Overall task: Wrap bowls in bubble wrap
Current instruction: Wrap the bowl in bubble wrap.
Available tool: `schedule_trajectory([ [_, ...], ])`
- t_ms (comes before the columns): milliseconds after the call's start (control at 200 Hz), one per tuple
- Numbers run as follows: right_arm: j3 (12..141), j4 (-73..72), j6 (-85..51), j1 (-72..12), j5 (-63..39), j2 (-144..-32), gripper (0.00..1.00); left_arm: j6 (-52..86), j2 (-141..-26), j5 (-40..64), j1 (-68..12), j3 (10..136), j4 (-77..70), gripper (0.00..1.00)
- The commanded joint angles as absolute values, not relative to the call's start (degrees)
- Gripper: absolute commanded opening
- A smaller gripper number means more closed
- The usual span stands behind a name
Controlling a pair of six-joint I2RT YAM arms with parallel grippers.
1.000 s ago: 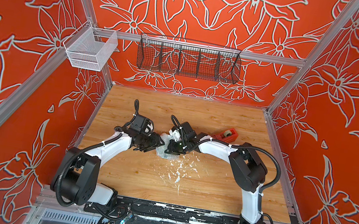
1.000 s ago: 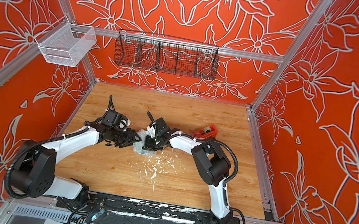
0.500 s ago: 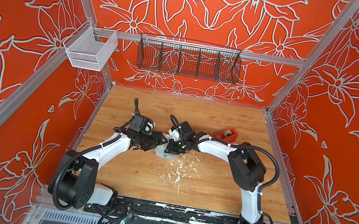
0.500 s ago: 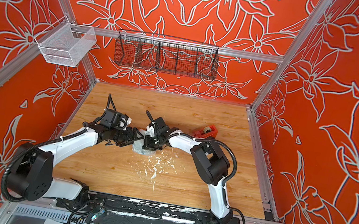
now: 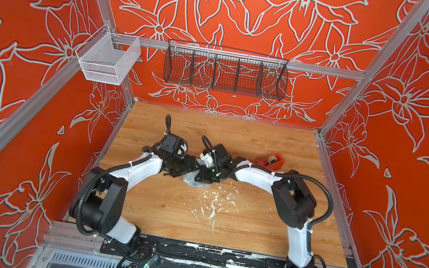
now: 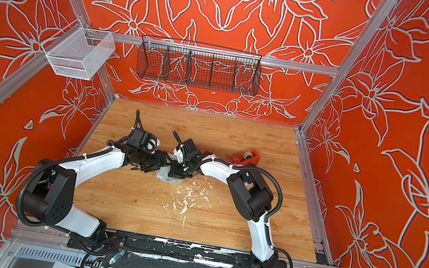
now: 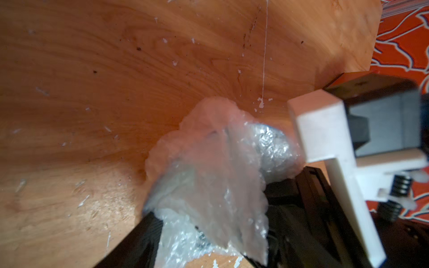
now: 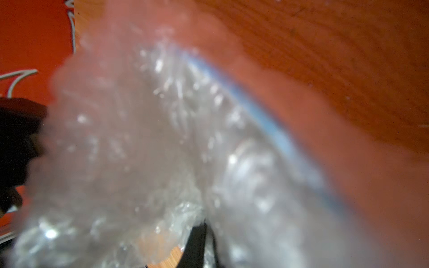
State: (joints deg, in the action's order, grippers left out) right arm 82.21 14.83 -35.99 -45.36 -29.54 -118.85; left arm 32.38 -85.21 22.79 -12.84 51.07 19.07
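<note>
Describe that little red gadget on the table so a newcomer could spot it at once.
Start at the wooden table inside the orange flowered booth and go to its far right part, just behind the right arm. There sits the tape dispenser: the only solid red thing on the table, with a pale roll on top, unlike the clear bubble wrap mid-table.

A robot lab cell. An aluminium frame point(image 5: 321, 70) holds red flowered walls point(image 5: 258, 6) around a wooden surface point(image 5: 252, 215). A left arm point(image 5: 139, 169) and right arm point(image 5: 256, 175) are bolted at its edge.
</note>
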Motion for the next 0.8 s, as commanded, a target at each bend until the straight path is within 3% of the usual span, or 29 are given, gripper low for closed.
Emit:
schedule_trajectory([
  [0, 82.92, 19.64, -35.36, -45.62, -27.08, -121.26, 0.09, 30.58, -83.6, 14.82, -12.52, 52.7, 24.69, 0.76],
  [145, 83.41, 19.66, -35.49, -45.67, -27.21, -121.55, 0.09, 29.34, -82.94, 10.83, -12.57, 53.79, 27.59, 0.77],
  [566, 83.53, 19.88, -35.22, -45.63, -27.51, -121.21, 0.09, 28.19, -87.1, 13.31, -12.56, 53.11, 23.58, 0.79],
  [796, 82.94, 19.88, -35.09, -45.56, -27.34, -120.29, 0.09, 27.74, -89.38, 13.2, -12.57, 52.18, 20.87, 0.69],
])
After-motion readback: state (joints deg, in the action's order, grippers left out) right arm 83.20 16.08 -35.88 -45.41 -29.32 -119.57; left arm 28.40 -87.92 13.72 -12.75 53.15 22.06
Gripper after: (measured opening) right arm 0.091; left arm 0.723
